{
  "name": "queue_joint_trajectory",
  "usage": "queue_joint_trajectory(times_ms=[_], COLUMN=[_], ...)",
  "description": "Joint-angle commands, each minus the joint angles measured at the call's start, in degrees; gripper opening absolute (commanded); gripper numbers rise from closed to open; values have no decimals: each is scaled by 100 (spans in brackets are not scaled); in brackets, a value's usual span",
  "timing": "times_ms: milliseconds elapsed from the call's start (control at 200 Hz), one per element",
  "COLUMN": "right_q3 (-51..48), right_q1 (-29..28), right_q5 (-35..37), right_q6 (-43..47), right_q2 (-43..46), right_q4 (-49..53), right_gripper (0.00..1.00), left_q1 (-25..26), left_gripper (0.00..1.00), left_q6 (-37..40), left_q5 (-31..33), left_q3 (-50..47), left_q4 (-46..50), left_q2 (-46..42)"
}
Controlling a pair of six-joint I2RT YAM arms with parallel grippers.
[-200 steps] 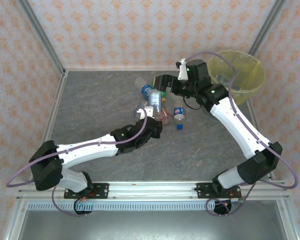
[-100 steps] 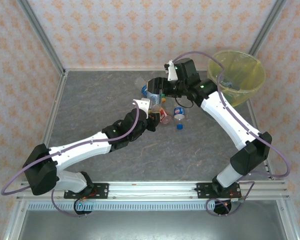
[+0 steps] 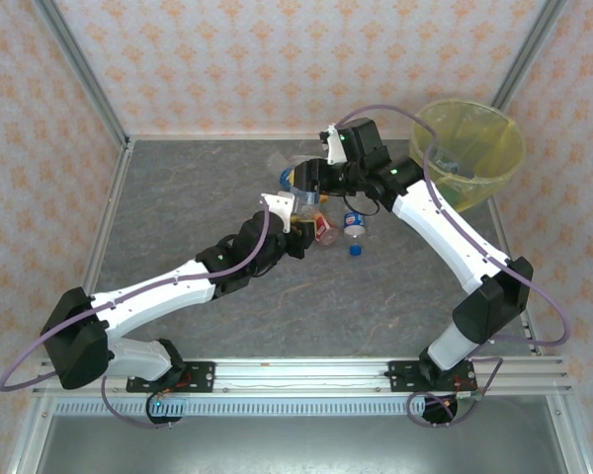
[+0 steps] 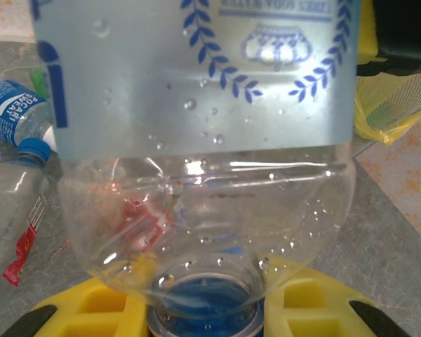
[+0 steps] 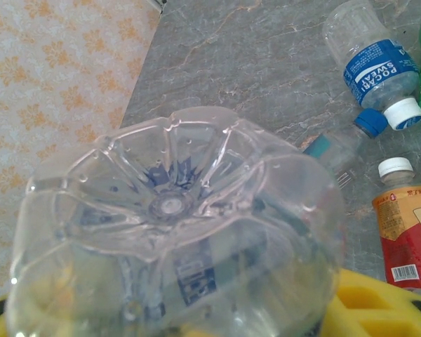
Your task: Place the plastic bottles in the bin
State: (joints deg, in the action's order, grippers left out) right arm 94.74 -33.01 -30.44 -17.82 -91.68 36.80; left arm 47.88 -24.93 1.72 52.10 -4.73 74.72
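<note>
The left gripper is pressed tight on the blue cap end of a clear plastic bottle with a pale label. The body of this bottle points straight out from the gripper. The right gripper has the same clear plastic bottle with a ridged bottom between its yellow fingers. Its bottom end faces the wrist and its long side runs out along the gripper. It cannot be told whether the fingers are squeezing it yet. Both grippers are in the middle of the grey desk. The round bin with the yellow bag stands at the far right corner, well apart from them, so the held bottle must go to the right. The right arm is nearer to the bin and sits between it and the left gripper. Something pale and bluish lies in the bin, maybe a bottle, but it is too small to tell. On the desk lie a blue-labelled clear bottle with a blue cap and a red-labelled bottle with a white cap.
</note>
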Motion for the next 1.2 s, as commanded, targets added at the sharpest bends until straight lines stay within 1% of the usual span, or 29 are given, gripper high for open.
queue_joint_trajectory(times_ms=[0,65,110,150,160,190,220,255,280,295,335,435,541,616,816,981,1061,1196], right_q3=[-38,-102,-118,-115,-116,-117,-100,-85,-79,-69,-43,28,70,162,911,1727,1924,2059], right_q1=[-109,-113,-111,-109,-109,-111,-110,-103,-96,-96,-68,87,409,631,1035,1337,1463,1539], right_q5=[-34,57,120,182,193,220,274,331,359,386,453,701,877,1158,2503,3822,4390,5282], right_q6=[-172,-222,-249,-257,-261,-265,-281,-291,-300,-314,-318,-399,-524,-560,-279,77,333,881], right_q2=[146,221,266,288,295,314,317,319,322,324,329,359,482,588,630,468,464,477], right_q4=[-261,-367,-407,-434,-442,-454,-453,-450,-445,-441,-408,-316,-324,-287,289,888,914,649], right_gripper=[51,50,49,46,44,42,41,41,41,41,41,41,41,41,40,41,41,41], left_q1=[20,6,-6,-21,-23,-29,-44,-65,-75,-82,-105,-211,-339,-453,-655,-721,-761,-820], left_gripper=[24,32,44,49,50,60,72,83,87,93,99,100,100,100,100,100,100,100], left_q6=[284,278,278,274,270,254,235,216,201,193,176,124,68,34,4,-2,-21,-56], left_q5=[-323,-356,-356,-365,-365,-352,-336,-322,-313,-306,-306,-303,-295,-297,-330,-411,-483,-617], left_q3=[-17,-22,-19,-22,-24,-32,-36,-53,-63,-63,-76,-85,-102,-137,-213,-283,-318,-391], left_q4=[-194,-188,-172,-176,-183,-180,-195,-211,-219,-221,-218,-212,-204,-219,-266,-350,-391,-479], left_q2=[-147,-153,-159,-183,-178,-193,-221,-244,-274,-288,-329,-472,-638,-768,-959,-1026,-1051,-1114])
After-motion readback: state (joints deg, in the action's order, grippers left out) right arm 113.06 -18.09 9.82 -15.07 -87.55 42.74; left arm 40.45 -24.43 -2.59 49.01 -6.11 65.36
